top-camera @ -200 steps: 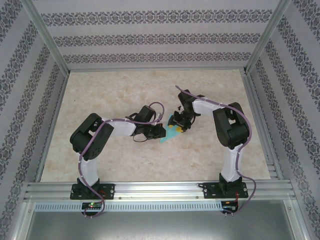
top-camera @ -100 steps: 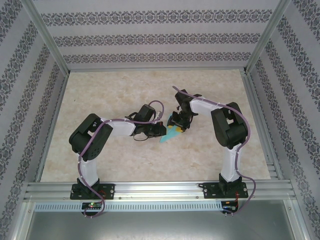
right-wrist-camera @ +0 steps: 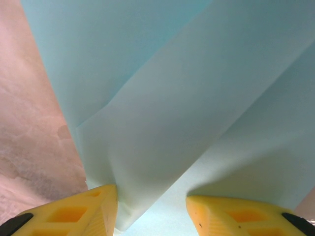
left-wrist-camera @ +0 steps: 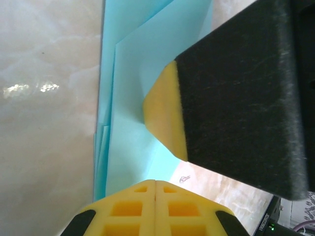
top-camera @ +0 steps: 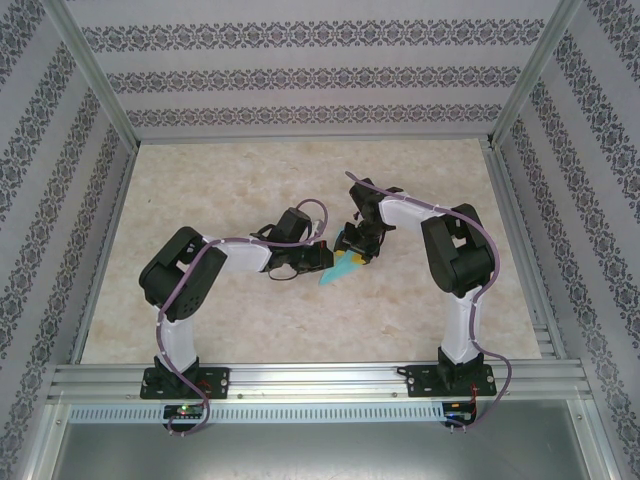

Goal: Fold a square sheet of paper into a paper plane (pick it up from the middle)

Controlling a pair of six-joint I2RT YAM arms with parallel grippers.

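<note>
Teal, part-folded: paper (top-camera: 338, 268) lies mid-tabletop (top-camera: 230, 180). I see left fingers (left-wrist-camera: 123, 211) clenched together at its edge; can't tell whether they nip layer. Then right fingers (right-wrist-camera: 74, 216) apart, straddling raised flap, one tip seemingly pressing paper down. I judge creasing stage, mid-fold. Next move calls for flattening flap along crease while left fingers pin paper against sliding.

From above, the paper (top-camera: 341, 268) is too small to read its folds; its end nearer the surface's far edge hides under the right pincer (top-camera: 356, 244). The right wrist view crops it top and right.
</note>
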